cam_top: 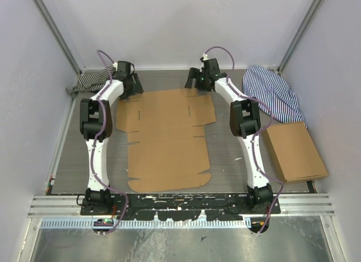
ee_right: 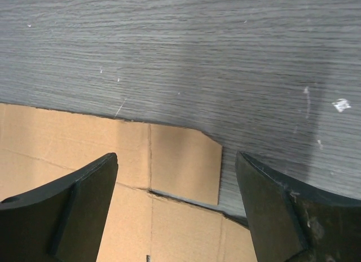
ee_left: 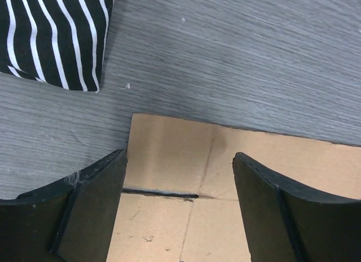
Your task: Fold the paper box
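Paper box (cam_top: 166, 138): unfolded, laid flat at mid-tabletop (cam_top: 225, 160), its far edge toward the back. No flap is raised; all folding is judged still to be done. Left hand (ee_left: 177, 166): wide open over the sheet's far-left corner, nothing gripped. Right hand (ee_right: 175, 163): likewise open, over the far-right corner.

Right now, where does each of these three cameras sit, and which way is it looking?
Top external: above and behind, looking down at the table and flat paper box; both whole arms show.
Left wrist: on the left arm, looking down past its open left end effector at the box's far-left corner and a striped cloth.
Right wrist: on the right arm, past its open right end effector at the box's far-right corner.
Shared: both wrists see the paper box's far edge.
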### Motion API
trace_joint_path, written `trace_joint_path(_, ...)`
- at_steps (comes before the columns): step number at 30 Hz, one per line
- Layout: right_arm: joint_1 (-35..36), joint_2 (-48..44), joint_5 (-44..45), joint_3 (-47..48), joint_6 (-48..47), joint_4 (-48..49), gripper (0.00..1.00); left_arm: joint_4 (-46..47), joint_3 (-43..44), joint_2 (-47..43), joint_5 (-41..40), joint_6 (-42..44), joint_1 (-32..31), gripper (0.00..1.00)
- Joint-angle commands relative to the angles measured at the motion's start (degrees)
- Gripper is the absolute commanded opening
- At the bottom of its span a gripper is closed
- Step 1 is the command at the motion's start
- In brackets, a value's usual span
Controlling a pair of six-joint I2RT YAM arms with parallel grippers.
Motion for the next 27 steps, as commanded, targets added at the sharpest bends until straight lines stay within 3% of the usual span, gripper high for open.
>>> trace_joint_path(1, 1.30, 0.55, -1.74, 1.41, -0.29, 0.71, 0.90, -4.79, 4.68, 2.59, -2.38, 0.17, -0.09, 0.82)
trace_joint_path(16, 2.07, -4.98, -3.03, -3.99, 0.44, 4.18, 0.87, -5.20, 3.36, 4.31, -1.86, 0.27, -0.27, 0.79)
trace_joint_path(27, 2.54, -10.77, -8.99, -7.99, 4.46, 9.46, 0.85, -5.80, 3.20, 4.43, -2.01, 0.53, -0.65, 0.78)
